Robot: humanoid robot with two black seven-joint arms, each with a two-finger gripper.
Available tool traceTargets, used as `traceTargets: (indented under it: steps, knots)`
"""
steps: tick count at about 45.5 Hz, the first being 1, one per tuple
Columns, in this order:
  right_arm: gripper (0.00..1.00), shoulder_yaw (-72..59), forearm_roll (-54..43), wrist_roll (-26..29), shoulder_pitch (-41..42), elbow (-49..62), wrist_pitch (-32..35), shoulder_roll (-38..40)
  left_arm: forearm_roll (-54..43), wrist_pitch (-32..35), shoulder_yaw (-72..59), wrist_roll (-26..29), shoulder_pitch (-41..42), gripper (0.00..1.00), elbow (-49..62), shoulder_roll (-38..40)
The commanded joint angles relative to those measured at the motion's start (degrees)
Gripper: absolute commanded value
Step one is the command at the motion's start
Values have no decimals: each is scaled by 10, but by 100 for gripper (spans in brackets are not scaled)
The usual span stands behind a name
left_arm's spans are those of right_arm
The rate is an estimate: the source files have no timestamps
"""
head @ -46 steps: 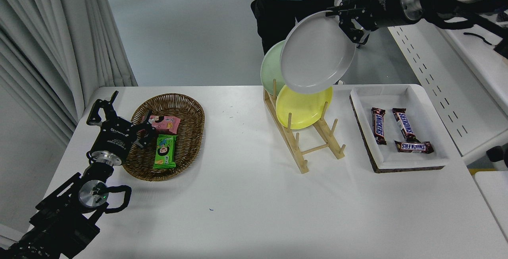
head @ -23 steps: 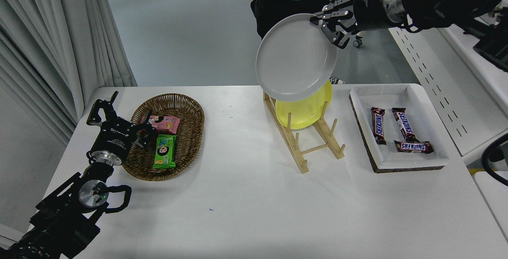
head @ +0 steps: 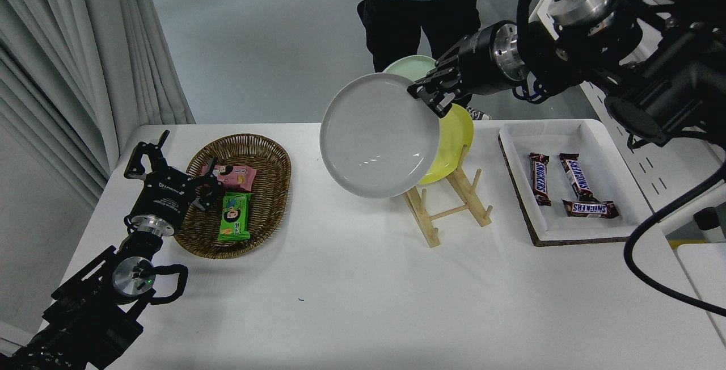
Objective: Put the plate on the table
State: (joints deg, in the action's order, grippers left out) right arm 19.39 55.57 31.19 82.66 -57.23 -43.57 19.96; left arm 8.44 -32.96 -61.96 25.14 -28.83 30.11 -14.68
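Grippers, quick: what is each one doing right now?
Left gripper: open, holding nothing, parked beside the basket.
Right gripper: closed on the rim of the plate, held in the air.

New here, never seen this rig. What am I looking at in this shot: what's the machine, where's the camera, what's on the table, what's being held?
It is a humanoid robot with two black arms, each ending in a pincer. The camera sits high on the robot's side, looking forward and down over the white table.

The right pincer comes in from the upper right and is shut on the rim of a grey-white plate, holding it tilted in the air above the table. The left pincer is parked at the lower left, beside a wicker basket holding two snack packs.

Behind the plate, a wooden rack holds a yellow plate and a green plate. To the right, a white tray holds three chocolate bars. A person stands at the far side.
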Motion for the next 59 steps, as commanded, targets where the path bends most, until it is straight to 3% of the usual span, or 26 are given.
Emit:
traceTargets:
  steps: [1, 23, 59]
  knots:
    - [0, 11, 36, -1, -49, 19, -14, -42, 0, 0, 0, 0, 0, 100, 0, 0]
    - [0, -17, 42, -1, -167, 89, -14, -104, 1, 0, 0, 0, 0, 100, 0, 0]
    - [0, -40, 49, -3, -256, 189, -14, -161, 1, 0, 0, 0, 0, 100, 0, 0]
